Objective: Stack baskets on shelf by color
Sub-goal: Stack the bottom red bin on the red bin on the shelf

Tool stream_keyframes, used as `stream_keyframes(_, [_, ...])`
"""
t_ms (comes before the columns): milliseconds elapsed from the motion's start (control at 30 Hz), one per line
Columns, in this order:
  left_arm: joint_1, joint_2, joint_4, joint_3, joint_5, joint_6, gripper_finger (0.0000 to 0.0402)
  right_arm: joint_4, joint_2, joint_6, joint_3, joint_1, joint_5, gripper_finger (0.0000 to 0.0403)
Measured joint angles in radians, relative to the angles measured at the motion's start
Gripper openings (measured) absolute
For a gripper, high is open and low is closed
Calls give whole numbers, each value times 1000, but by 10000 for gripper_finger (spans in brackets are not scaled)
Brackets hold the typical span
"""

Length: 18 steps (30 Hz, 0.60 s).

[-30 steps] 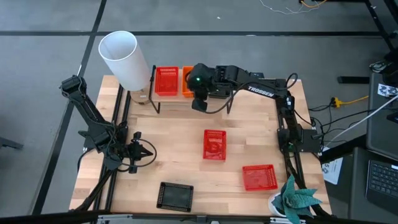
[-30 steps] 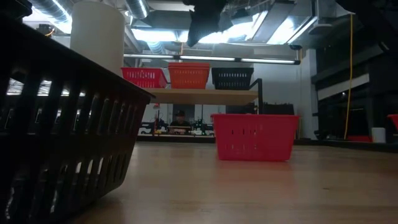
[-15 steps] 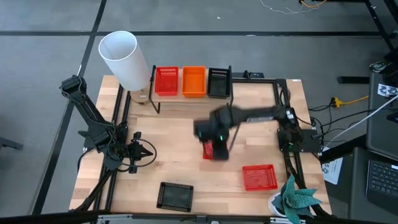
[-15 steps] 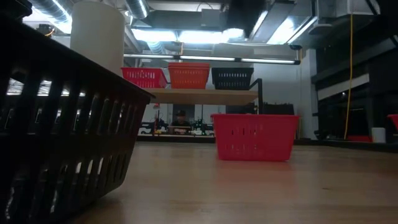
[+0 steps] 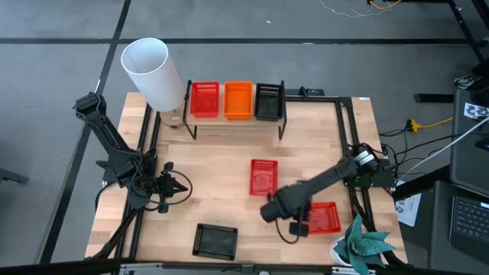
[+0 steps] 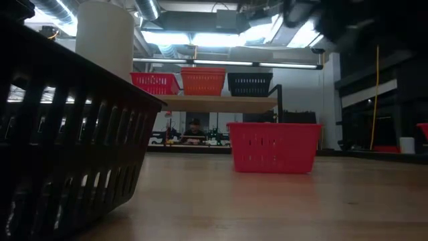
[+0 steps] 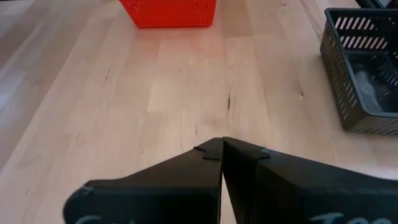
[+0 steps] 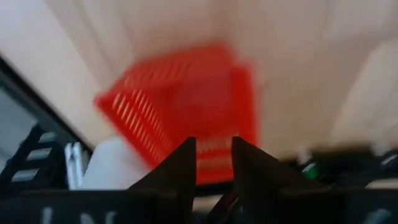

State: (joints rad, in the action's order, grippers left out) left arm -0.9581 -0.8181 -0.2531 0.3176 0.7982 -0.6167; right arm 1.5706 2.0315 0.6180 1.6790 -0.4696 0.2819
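Note:
On the shelf [image 5: 229,121] at the far edge, a red [image 5: 205,100], an orange [image 5: 238,100] and a black basket [image 5: 268,101] stand side by side on its top board. A second red basket [image 5: 263,177] rests on the table's middle, a third [image 5: 322,218] near the right corner, and another black basket [image 5: 216,240] at the near edge. My right gripper [image 5: 299,226] is open beside the near-right red basket [image 8: 186,106], fingers pointing at it. My left gripper [image 7: 222,146] is shut and waits at the left side [image 5: 179,187].
A tall white cylinder [image 5: 153,72] stands at the far left corner beside the shelf. A green plant [image 5: 365,243] sits at the near right corner. Bare wood [image 5: 214,164] lies between the left gripper and the middle red basket. In the low view the black basket [image 6: 67,134] fills the left foreground.
My right arm has swung fast from above the shelf toward the table's near edge, passing over the middle red basket, and has come down beside the near-right red basket. The three baskets on the shelf stand uncovered. No basket has moved.

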Motion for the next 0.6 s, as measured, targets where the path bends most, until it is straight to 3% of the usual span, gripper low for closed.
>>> stream_keyframes(100, [0, 0, 0, 0, 0, -2, 0, -15, 0, 73, -47, -46, 69, 101])
stream_keyframes(300, [0, 0, 0, 0, 0, -1, 0, -194, 0, 144, -144, -123, 81, 101])
stream_keyframes(600, [0, 0, 0, 0, 0, -3, 0, -414, 1, 102, -292, -57, -252, 101])
